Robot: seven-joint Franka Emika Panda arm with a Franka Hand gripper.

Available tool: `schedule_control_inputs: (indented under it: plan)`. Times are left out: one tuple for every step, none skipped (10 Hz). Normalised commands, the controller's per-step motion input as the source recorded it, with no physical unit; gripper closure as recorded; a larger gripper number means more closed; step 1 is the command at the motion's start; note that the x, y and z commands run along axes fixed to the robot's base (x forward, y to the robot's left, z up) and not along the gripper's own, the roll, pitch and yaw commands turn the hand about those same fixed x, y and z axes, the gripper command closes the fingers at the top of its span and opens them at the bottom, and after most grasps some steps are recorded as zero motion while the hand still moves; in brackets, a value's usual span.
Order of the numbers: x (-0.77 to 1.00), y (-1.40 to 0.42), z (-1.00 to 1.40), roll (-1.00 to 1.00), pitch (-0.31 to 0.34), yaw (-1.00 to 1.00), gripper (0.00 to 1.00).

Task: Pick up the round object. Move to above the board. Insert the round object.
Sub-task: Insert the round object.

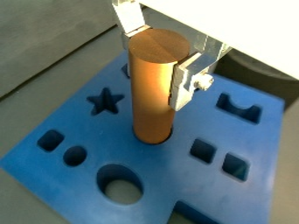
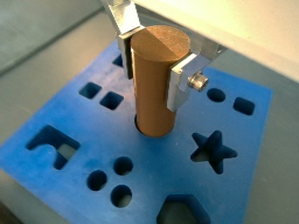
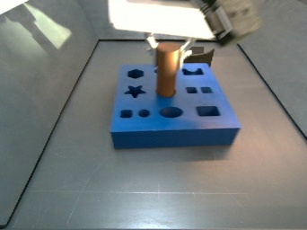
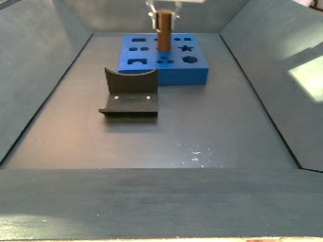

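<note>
The round object [image 1: 152, 87], a tall brown-orange cylinder peg, stands upright between the silver fingers of my gripper [image 1: 158, 57], which is shut on its upper part. Its lower end sits in the mouth of a round hole near the middle of the blue board [image 1: 70, 118]. In the second wrist view the peg [image 2: 158, 83], gripper [image 2: 155, 61] and board [image 2: 87, 118] stand the same way. Both side views show the peg [image 3: 167, 70] [image 4: 163, 31] rising from the board [image 3: 174, 137] [image 4: 177, 76] under the gripper [image 3: 168, 43] [image 4: 163, 11].
The board's other holes lie around the peg: a star [image 1: 105, 101], a large circle [image 1: 119, 185], squares and an arch shape. The dark fixture [image 4: 128, 93] stands on the grey floor in front of the board. Sloping grey walls enclose the floor.
</note>
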Motion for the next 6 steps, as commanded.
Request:
schedule_control_inputs:
  plan:
    - [-0.17,0.04,-0.55,-0.15,0.0,-0.06,1.0]
    - [-0.02,0.0,-0.7,-0.15,0.0,-0.07,1.0]
    - [0.0,0.0,-0.85,-0.12,0.0,-0.06,1.0]
    - [0.0,0.0,-0.68,-0.11,0.0,-0.05,1.0]
    - [0.0,0.0,0.0,-0.01,0.0,0.0,1.0]
    - [0.0,0.0,0.0,0.0,0.0,0.0,1.0]
